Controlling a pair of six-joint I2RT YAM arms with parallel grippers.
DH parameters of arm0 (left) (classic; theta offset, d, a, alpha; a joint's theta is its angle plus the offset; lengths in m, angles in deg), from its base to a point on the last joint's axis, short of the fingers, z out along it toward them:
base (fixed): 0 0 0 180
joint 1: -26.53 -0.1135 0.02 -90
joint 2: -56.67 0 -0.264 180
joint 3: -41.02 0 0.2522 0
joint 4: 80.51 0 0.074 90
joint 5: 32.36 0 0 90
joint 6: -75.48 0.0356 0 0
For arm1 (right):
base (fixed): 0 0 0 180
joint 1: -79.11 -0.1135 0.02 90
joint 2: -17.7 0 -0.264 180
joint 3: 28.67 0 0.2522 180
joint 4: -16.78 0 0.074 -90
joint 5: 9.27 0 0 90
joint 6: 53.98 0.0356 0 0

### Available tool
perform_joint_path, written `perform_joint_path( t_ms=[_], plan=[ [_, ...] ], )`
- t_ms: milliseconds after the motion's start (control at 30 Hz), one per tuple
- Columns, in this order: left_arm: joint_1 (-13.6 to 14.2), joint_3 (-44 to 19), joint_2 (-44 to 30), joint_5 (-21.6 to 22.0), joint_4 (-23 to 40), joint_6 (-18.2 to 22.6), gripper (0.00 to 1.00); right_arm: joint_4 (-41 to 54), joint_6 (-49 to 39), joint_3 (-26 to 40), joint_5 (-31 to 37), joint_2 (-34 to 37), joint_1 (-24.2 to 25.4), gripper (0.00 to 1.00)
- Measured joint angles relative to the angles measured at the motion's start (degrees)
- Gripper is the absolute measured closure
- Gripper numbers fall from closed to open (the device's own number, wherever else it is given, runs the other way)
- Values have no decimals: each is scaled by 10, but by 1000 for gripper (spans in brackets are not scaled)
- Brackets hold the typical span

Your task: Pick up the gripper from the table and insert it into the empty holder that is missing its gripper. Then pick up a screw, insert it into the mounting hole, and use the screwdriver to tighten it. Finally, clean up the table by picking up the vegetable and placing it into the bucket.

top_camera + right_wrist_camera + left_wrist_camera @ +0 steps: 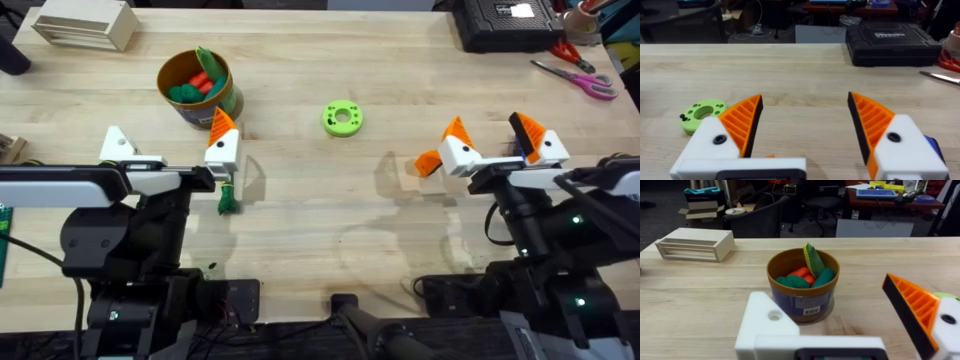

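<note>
Here, my two arms reach forward from the near edge of a pale wooden table (300, 190). My left gripper (170, 152) stands wide open and holds nothing. One of its sides carries an orange ribbed finger on a white base; the other side is the bare white holder (118, 146), with an open mounting hole visible in the left wrist view. Just beyond that gripper sits the bucket (197, 88), a round olive-brown can with a label, holding green and orange toy vegetables. A small green vegetable (229, 200) lies on the table just under my left gripper's orange finger.

My right gripper (495, 145) is also spread wide, with both orange ribbed fingers in place and nothing between them. The loose orange gripper (428, 163) lies on the table touching or just beside the inner finger of that hand; I cannot tell which. A flat bright green ring (342, 118) rests near the middle of the table, between my two arms. Farther back are a slatted wooden box (85, 25), a black case (505, 25) and scissors (575, 78).
</note>
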Motion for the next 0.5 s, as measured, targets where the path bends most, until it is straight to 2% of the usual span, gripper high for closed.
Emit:
perform_joint_path(
  t_ms=[233, 267, 400, 500],
  plan=[
    [0, 0, 0, 0, 0, 0, 14, 3, 0, 0, 0, 0, 0, 12],
    [0, -34, 0, 0, 66, -11, 13, 11, 20, 5, 0, 0, 0, 12],
    [0, -147, -21, 11, 214, -13, 14, 127, 42, 67, 0, 12, 0, 12],
    [0, -252, -74, 17, 327, -15, 14, 214, 50, 140, 0, 44, 0, 12]
  ],
)
